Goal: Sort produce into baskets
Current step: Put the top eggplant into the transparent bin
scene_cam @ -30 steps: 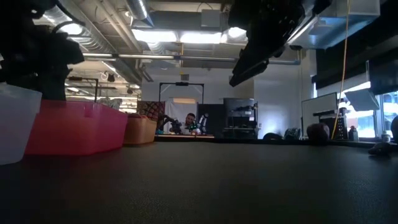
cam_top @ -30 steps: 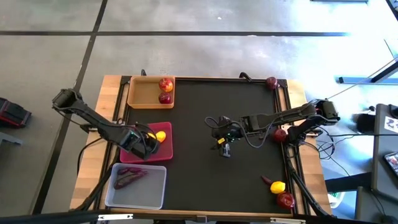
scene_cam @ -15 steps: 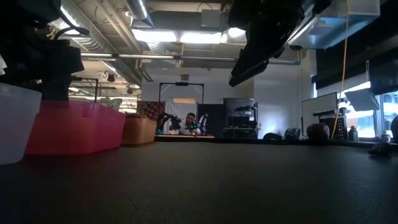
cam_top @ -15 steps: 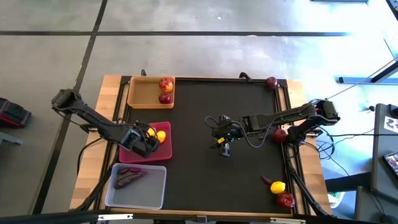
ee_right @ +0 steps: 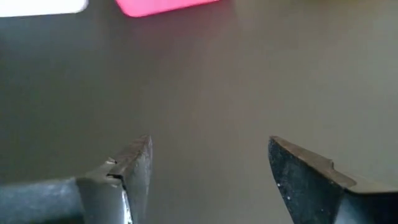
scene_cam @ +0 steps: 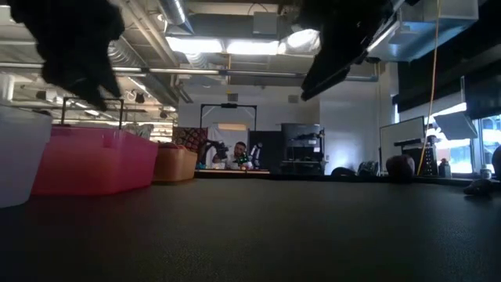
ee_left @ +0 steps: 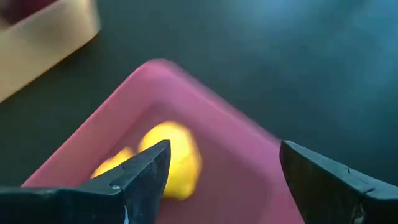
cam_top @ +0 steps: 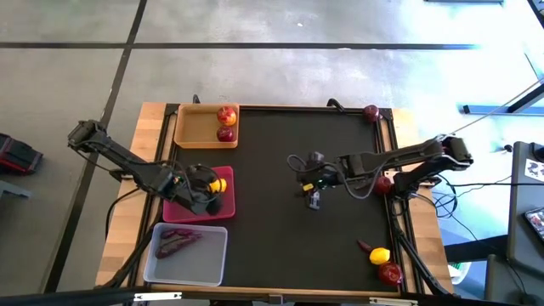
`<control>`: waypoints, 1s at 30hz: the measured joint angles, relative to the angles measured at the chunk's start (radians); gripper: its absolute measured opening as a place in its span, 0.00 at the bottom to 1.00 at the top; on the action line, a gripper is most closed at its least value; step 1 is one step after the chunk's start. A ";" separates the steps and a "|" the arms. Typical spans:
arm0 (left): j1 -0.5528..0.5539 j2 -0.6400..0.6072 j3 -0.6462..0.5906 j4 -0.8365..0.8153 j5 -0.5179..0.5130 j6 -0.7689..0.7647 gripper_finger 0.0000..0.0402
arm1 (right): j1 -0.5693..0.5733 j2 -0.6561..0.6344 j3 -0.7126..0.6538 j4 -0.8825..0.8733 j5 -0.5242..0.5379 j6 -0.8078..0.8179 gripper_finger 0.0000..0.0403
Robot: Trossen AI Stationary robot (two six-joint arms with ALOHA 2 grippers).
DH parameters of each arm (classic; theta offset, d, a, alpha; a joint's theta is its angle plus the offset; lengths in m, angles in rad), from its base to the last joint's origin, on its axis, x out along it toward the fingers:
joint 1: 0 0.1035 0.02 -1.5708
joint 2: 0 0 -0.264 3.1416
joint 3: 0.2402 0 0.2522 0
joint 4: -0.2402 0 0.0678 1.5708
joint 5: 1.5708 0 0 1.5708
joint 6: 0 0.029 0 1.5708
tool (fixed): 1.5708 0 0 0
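Our left gripper point(ee_left: 221, 180) gapes empty, lemons point(ee_left: 171, 158) probably loose below; dropping could clip the pink tray point(ee_left: 249, 134).

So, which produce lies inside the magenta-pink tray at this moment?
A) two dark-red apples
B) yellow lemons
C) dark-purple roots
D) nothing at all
B: the high view shows yellow lemons in the magenta-pink tray, and the left wrist view shows them there too, past the left gripper with its fingers apart above the tray.
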 joint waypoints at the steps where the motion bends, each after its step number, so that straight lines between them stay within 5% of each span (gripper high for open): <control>1: 0.000 0.001 0.000 0.039 -0.005 0.042 0.73 | 0.000 -0.020 0.000 -0.030 0.009 0.010 0.67; 7: 0.000 0.004 0.000 0.182 -0.008 0.204 0.73 | 0.001 -0.151 0.000 -0.276 0.015 0.129 0.67; 17: 0.000 0.004 -0.008 0.179 -0.023 0.233 0.73 | 0.001 -0.315 0.000 -0.707 0.074 0.377 0.67; 30: 0.000 0.004 -0.008 0.180 -0.023 0.258 0.73 | 0.000 -0.316 -0.154 -0.789 0.018 0.228 0.67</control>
